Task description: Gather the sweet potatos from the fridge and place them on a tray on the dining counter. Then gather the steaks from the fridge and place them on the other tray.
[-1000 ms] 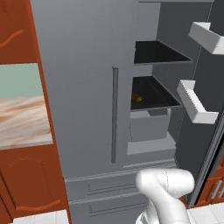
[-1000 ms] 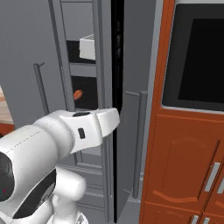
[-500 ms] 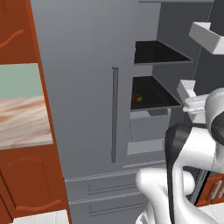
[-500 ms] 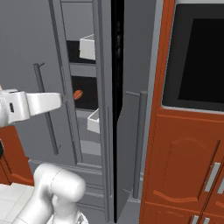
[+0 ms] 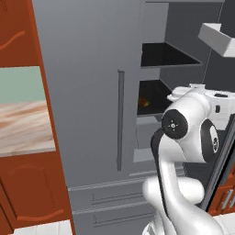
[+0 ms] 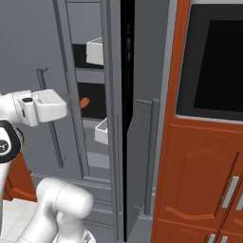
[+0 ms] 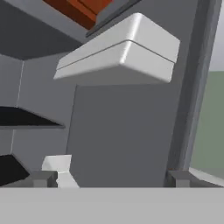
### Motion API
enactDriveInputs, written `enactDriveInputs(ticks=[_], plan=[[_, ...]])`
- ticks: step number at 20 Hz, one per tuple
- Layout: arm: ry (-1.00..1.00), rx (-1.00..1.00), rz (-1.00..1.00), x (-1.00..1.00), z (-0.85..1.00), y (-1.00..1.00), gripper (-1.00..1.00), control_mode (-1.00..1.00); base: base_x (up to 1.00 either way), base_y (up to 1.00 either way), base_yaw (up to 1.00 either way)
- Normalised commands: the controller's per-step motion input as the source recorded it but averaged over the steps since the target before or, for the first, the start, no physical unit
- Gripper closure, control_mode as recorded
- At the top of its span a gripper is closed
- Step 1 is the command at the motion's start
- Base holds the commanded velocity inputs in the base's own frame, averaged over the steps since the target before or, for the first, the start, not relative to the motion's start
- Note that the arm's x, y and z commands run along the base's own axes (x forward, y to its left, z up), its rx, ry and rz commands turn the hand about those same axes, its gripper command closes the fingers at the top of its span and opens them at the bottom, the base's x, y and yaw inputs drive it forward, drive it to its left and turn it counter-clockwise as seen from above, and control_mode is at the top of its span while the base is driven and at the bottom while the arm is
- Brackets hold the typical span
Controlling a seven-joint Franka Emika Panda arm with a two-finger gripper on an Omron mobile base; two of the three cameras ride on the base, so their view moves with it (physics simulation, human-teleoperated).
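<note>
Ahead, grey fridge [image 5: 87, 92], right door open

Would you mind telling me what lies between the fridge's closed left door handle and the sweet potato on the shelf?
In the left base view, bare grey door panel and the door's edge separate the handle from the sweet potato inside the fridge.

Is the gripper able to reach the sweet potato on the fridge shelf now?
Probably yes. The right fridge door stands open, the sweet potato lies uncovered on its shelf, and the gripper is open and empty, facing the door bin, so it must turn first.
</note>
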Motion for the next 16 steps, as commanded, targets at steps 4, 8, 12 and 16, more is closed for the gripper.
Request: enactDriveInputs(ticks=[4, 8, 12, 16], plan=[[-0.10, 0.05, -0.62, 0.24, -0.25, -0.01, -1.00, -1.00, 0.00, 0.00, 0.00], [-0.11, 0.02, -0.37, 0.20, -0.43, 0.05, -1.00, -1.00, 0.00, 0.00, 0.00], [-0.11, 0.00, -0.19, 0.28, -0.57, 0.00, -1.00, -1.00, 0.00, 0.00, 0.00], [-0.13, 0.00, -0.18, 0.28, -0.67, 0.00, -1.00, -1.00, 0.00, 0.00, 0.00]])
